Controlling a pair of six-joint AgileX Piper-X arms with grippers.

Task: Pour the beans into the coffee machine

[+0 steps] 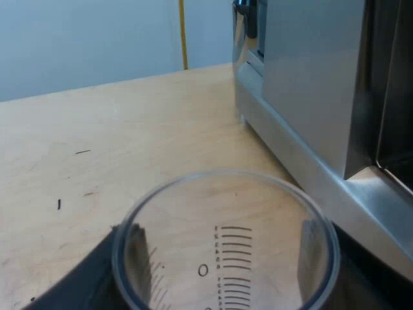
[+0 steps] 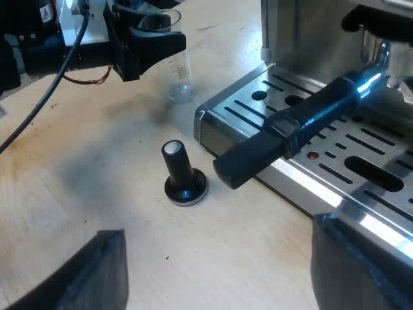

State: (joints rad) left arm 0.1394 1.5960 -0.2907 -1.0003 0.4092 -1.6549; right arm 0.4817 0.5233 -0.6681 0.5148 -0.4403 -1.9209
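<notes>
Your right gripper (image 2: pixel 218 227) ends in two broad, matte black fingers (image 2: pixel 84 274) with flat faces and squared-off, sharply cut ends. Your left gripper (image 2: pixel 153 40) is the same plain black, with angular fingers that taper to blunt wedges. The black arm housing (image 2: pixel 26 58) behind it is blocky and carries a small red-and-white sticker (image 2: pixel 45 11).
</notes>
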